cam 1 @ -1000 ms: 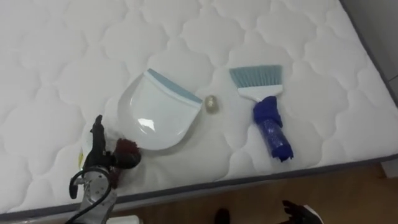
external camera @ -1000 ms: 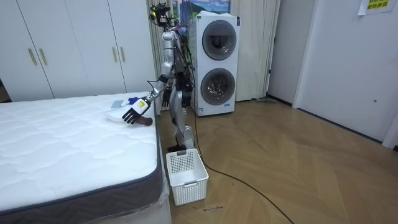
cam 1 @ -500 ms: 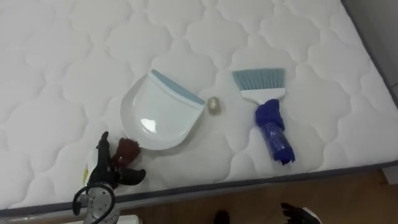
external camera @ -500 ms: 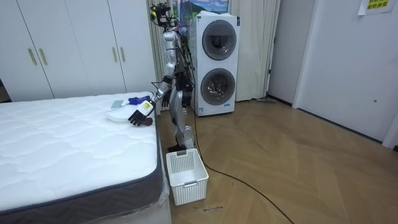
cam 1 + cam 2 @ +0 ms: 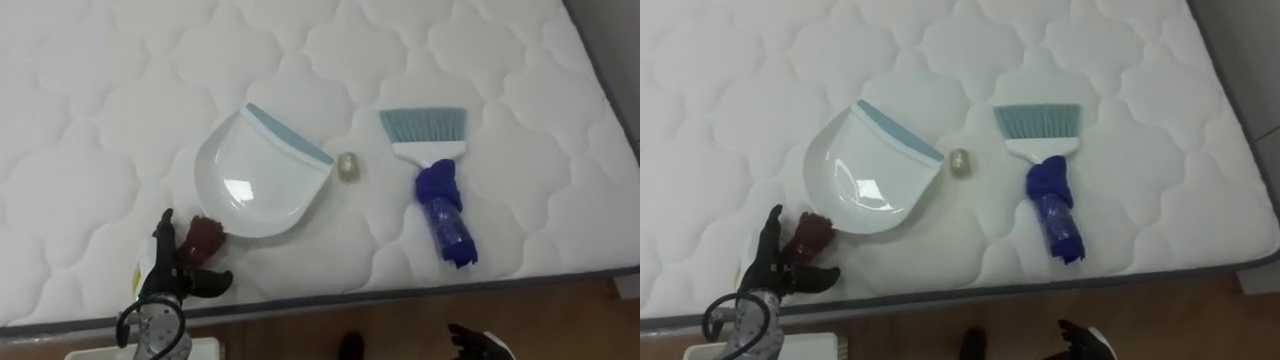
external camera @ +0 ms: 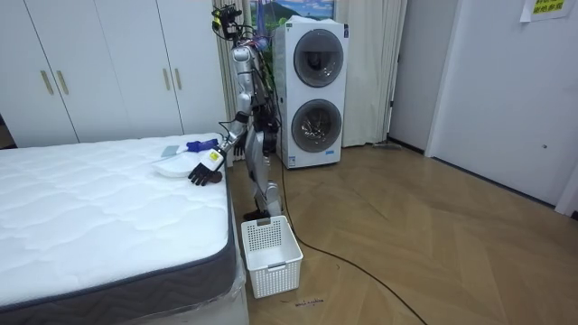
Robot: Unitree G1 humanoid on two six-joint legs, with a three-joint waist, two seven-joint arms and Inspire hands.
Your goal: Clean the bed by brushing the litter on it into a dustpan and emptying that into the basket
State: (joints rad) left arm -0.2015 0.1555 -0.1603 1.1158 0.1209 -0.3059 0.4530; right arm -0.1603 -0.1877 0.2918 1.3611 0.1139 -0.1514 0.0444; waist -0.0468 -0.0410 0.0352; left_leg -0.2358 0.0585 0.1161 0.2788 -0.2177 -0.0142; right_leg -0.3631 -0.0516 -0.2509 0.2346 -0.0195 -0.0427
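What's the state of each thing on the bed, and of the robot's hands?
Dustpan: flat on the mattress, empty.
Dark red handle: ungripped, beside the left hand.
Small beige lump: on the mattress, just outside the dustpan's lip.
Brush: lying flat, untouched.
Left hand: open.
Right hand: low, off the bed's edge.

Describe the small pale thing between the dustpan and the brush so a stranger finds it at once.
On the white quilted mattress, near its front edge, a white dustpan and a blue-handled brush lie side by side. In the gap between them, just off the dustpan's blue lip, sits a small beige lump: rounded, and far smaller than either tool.
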